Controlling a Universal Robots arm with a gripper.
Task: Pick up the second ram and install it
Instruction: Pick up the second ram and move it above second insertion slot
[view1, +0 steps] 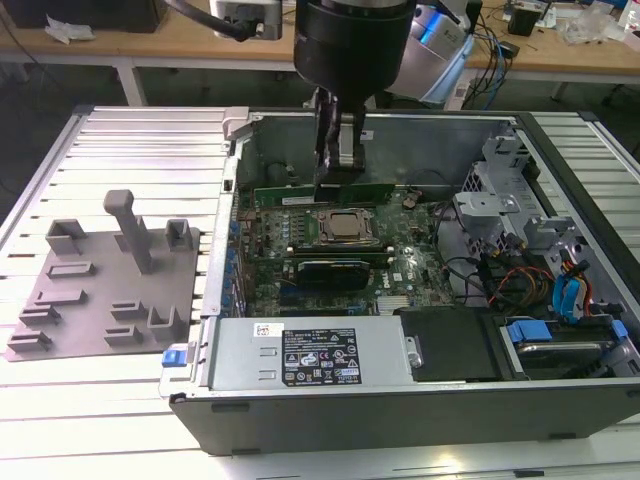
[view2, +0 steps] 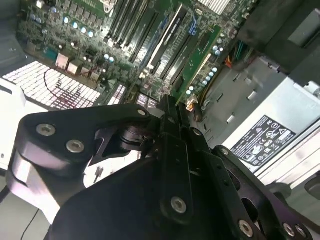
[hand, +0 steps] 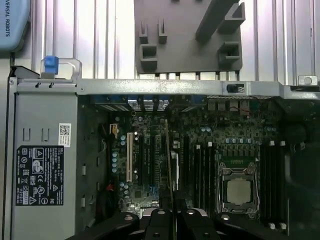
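Slatted metal table (view1: 130, 140), wooden benches (view1: 130, 45) behind. Open computer case (view1: 400, 420) on it, with a printed label (view1: 318, 357) on the power supply. Gripper (view1: 338, 172) clenched on second ram (view1: 290, 192), twelve o'clock of the processor (view1: 345, 227).

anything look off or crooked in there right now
The held ram stick looks slightly crooked. The gripper holds the second ram slightly tilted above the motherboard. In the first wrist view the stick's thin edge runs slightly skewed to the memory slots. No loose parts or damage show inside the case.
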